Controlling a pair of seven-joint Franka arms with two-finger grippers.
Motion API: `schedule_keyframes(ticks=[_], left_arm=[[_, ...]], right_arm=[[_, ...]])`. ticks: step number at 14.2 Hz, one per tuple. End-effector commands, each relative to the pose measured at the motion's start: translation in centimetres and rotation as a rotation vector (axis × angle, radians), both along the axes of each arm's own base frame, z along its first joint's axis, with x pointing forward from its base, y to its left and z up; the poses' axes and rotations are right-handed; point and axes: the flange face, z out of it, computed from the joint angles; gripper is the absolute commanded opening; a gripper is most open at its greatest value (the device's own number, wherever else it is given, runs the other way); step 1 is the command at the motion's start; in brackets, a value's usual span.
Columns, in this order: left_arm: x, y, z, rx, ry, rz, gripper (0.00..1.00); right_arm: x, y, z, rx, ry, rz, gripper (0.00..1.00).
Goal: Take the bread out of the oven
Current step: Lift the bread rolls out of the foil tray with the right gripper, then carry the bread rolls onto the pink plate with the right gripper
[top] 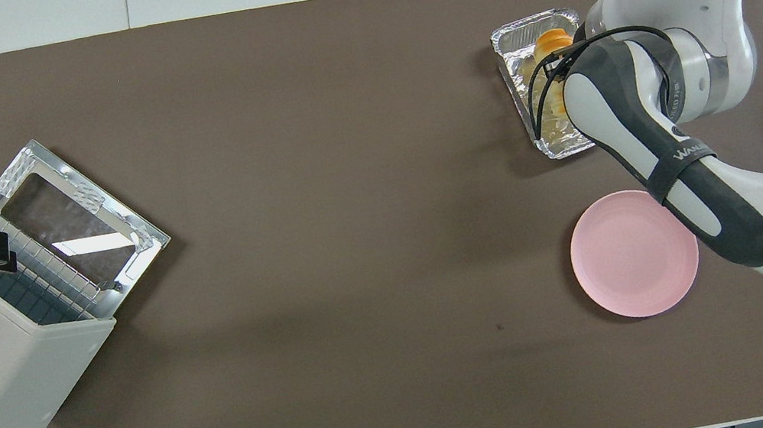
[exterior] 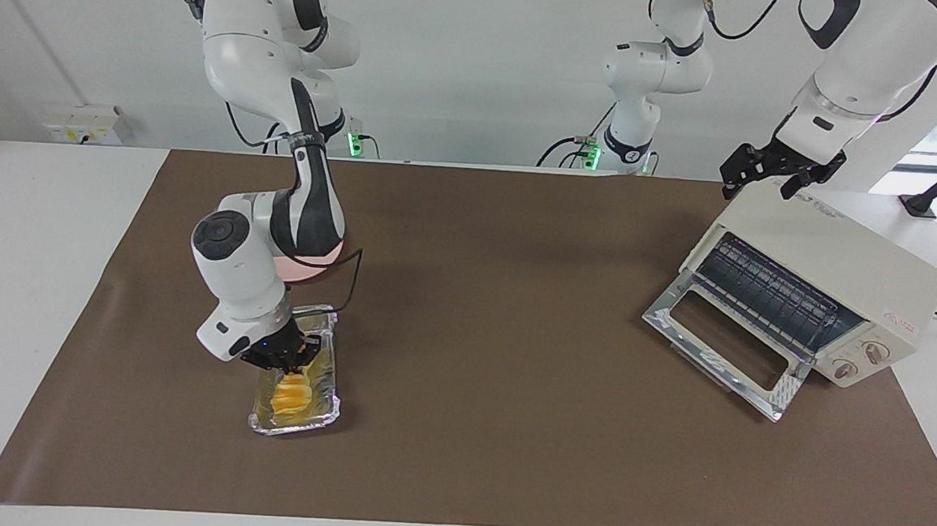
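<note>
1. Two arms share this table, and only the right one works on the bread.
2. We see the bread held by the right gripper and being lifted out of the foil tray, toward the right arm's end of the table and well apart from the oven. The oven stands at the left arm's end with its door dropped open and its rack bare, so we judge that the bread is already out of it.
3. In the facing view the long axis of the bread runs about from 12 o'clock to 6 o'clock, the same way as the tray.
4. The right gripper is at the middle of the bread. Its fingers are clenched there, so the loaf reaches from the fingers toward both 12 o'clock and 6 o'clock.
5. We judge that this is the relation that matters for the next move: the grip is on the middle and not on one end, so neither end is likely to hang down or drag on the tray wall as the arm lifts.
6. The pink plate lies just beside the tray, nearer to the robots, at about 6 o'clock from it in the overhead view.
7. The left gripper waits over the top of the oven with its fingers spread and nothing in them.
</note>
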Motion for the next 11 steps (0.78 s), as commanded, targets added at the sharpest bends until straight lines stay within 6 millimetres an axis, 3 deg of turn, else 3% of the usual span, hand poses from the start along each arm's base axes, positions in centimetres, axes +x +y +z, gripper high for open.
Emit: schedule_keyframes(ticks=[1, 3, 5, 8, 11], left_arm=[[-0.7, 0.2, 0.0, -0.015, -0.013, 0.003, 1.0], [-0.7, 0.2, 0.0, -0.015, -0.013, 0.003, 1.0], [-0.7, 0.2, 0.1, -0.016, -0.015, 0.003, 1.0], [-0.7, 0.2, 0.1, -0.016, -0.015, 0.003, 1.0], [-0.7, 0.2, 0.1, -0.015, -0.015, 0.003, 1.0]], right_arm=[[-2.0, -0.1, 4.7, -0.003, 0.026, -0.02, 0.0], [-4.5, -0.6, 7.0, -0.006, 0.049, -0.023, 0.0], [-8.4, -2.0, 7.8, -0.011, 0.076, -0.038, 0.0], [-14.3, -4.2, 7.8, -0.012, 0.083, -0.055, 0.0], [-19.8, -4.3, 6.1, -0.014, 0.031, -0.054, 0.0]])
